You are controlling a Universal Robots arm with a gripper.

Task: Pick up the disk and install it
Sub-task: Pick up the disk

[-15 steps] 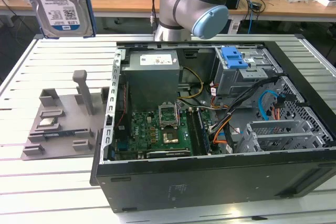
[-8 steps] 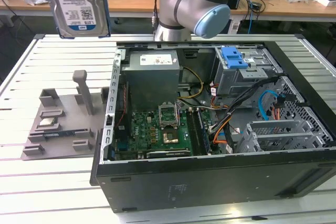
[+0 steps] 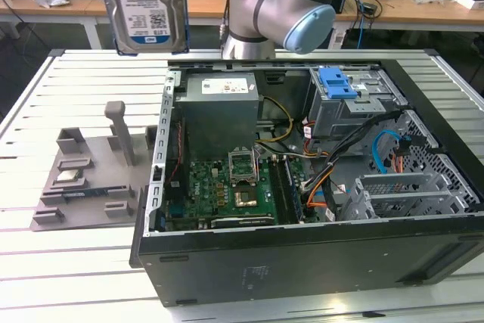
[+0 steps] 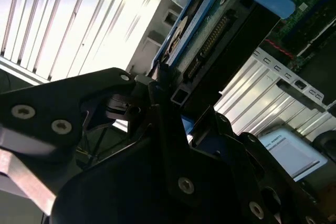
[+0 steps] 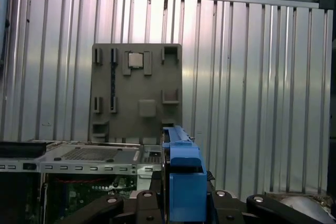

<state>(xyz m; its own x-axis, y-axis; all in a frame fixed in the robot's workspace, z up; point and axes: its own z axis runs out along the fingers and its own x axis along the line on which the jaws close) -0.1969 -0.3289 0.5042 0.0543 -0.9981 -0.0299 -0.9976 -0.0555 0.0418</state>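
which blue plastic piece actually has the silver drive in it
The one in the air at the exterior view's left: the disk, clamped in the gripper. The blue latch inside the computer case carries no drive.

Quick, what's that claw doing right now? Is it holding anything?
Gripper: closed on the disk, holding it up in the air by its blue bracket.

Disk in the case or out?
Out. The silver metal hard drive in its blue plastic bracket hangs upright in the gripper, outside the open black computer case.
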